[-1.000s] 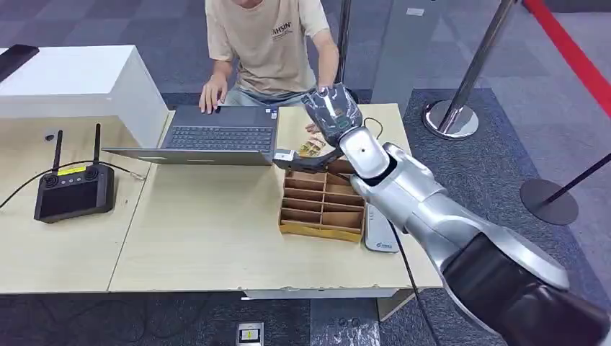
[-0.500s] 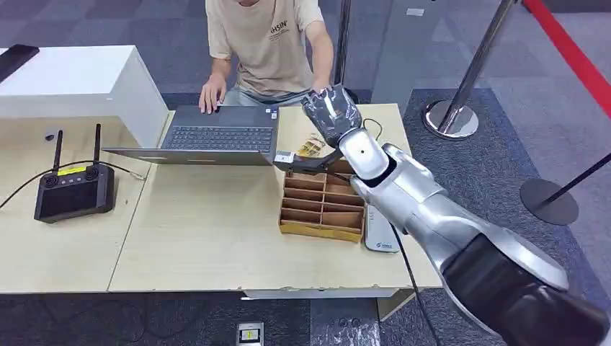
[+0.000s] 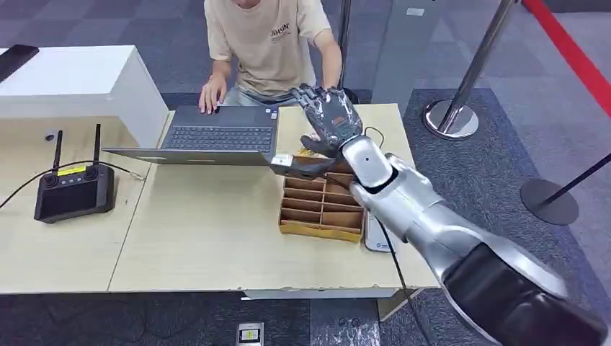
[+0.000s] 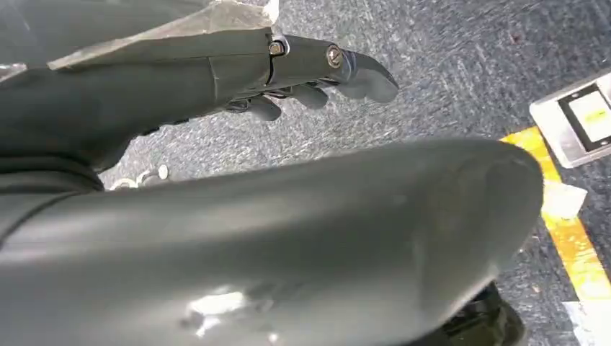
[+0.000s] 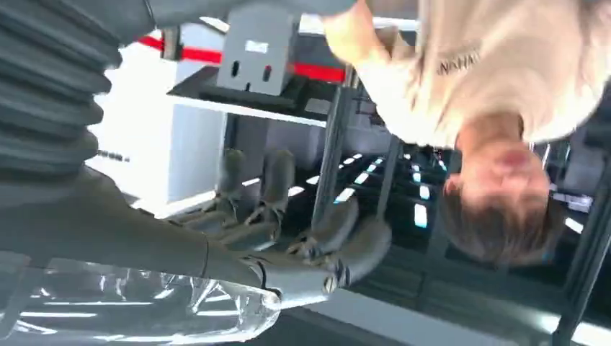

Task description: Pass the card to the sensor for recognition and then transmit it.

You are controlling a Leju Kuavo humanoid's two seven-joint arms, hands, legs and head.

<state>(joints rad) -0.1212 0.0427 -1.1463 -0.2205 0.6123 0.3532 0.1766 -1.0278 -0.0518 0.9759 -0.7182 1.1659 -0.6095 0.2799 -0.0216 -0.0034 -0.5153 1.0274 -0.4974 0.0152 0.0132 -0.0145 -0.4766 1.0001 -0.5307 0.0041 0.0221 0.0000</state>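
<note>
The right robot hand (image 3: pixel 328 119) is raised above the far edge of the pale wooden tabletop (image 3: pixel 202 231), at the end of a silver arm reaching in from the lower right. Its dark fingers (image 3: pixel 306 97) are spread apart and nothing is seen held between them. The same is seen in the right wrist view, where the right robot hand (image 5: pixel 288 238) is stretched out with fingers apart and bare. Where the card lies cannot be told.

Just below that hand, a small dark sensor block with a white label (image 3: pixel 284 159) is fixed to the right robot wrist, over the far end of a brown wooden tray divided into compartments (image 3: pixel 320 209). A flat white device (image 3: pixel 376 241) is partly hidden under the arm, just beside the tray.

A person in a beige T-shirt (image 3: pixel 263 43) is seated at the far side of the tabletop. One hand is laid on an open grey laptop (image 3: pixel 216 137), and the other forearm is lowered behind the raised robot hand.

A black handheld controller with two antennas (image 3: pixel 72 191) is placed on the left tabletop, near a white box (image 3: pixel 72 79).

The left robot hand (image 4: pixel 288 72) is hung over grey carpet (image 4: pixel 447 58) with nothing seen in it. Its fingers are stretched out and only slightly bent.
</note>
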